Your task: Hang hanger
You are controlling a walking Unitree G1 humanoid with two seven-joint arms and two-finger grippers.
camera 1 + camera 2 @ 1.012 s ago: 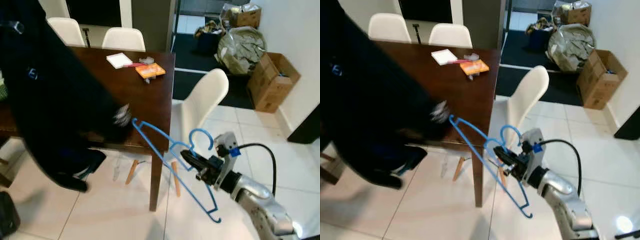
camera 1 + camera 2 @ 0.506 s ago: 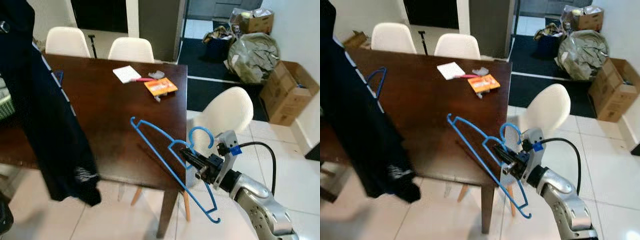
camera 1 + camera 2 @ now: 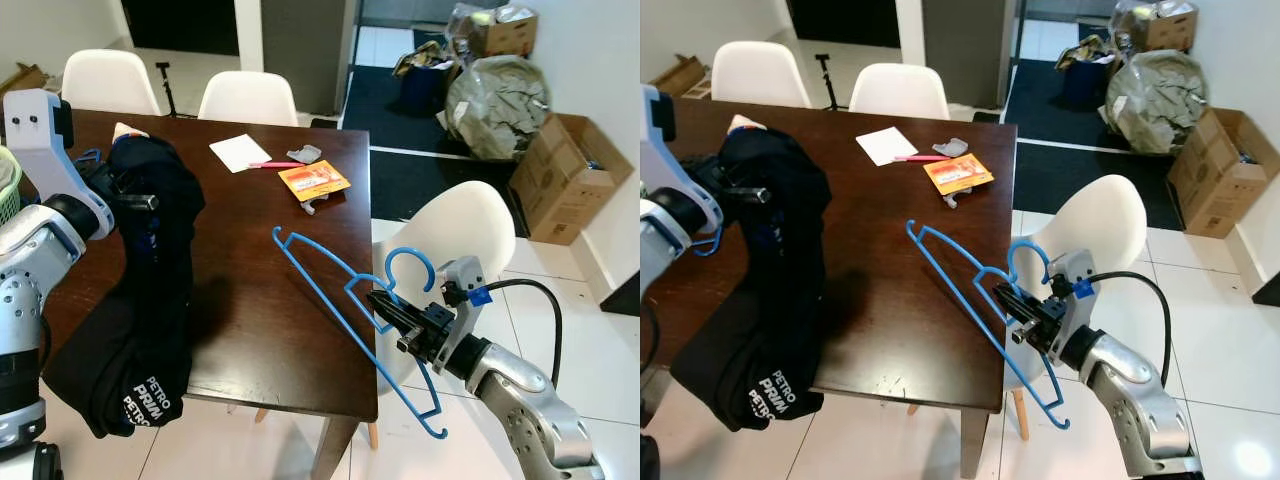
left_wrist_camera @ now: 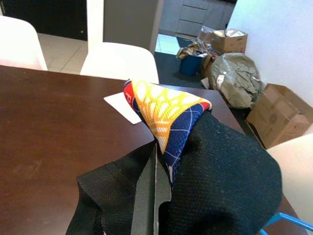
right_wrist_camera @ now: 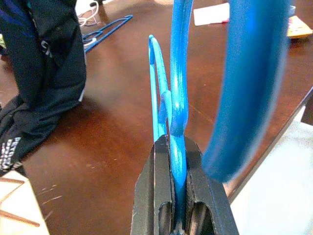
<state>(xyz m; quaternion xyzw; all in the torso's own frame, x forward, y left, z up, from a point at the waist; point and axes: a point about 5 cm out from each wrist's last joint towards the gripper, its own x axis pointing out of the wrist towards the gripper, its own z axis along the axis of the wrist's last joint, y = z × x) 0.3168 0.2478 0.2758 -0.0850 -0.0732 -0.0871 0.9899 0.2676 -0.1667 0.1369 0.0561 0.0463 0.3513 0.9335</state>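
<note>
the right gripper (image 3: 392, 312) is clamped tight on the blue hanger (image 3: 345, 300) just below its hook, with the hanger's neck squeezed between the two black fingers (image 5: 161, 196) in the right wrist view. the hanger hangs in the air off the right edge of the dark wooden table (image 3: 270, 290), tilted, one long arm reaching up over the table top and the other slanting down past the table edge toward the floor. the hook curls up beside the white chair (image 3: 460, 230) that stands at that same edge of the table.

the left gripper (image 3: 135, 195) holds up a black jacket (image 3: 140, 310) over the left part of the table; its black finger (image 4: 146, 196) is buried in the fabric, so it looks closed on the cloth. the jacket's bright mesh lining shows at the top, and the rest drapes down past the near edge of the table.

the step in hand looks like bringing hanger and jacket together. to do it well, i'd keep the squeeze on the hanger's neck firm so it can't swivel, level it out, and steer the upper arm toward the jacket's collar opening near the left gripper, staying above the table top so the tip doesn't catch on the wood or snag the outside of the fabric.
</note>
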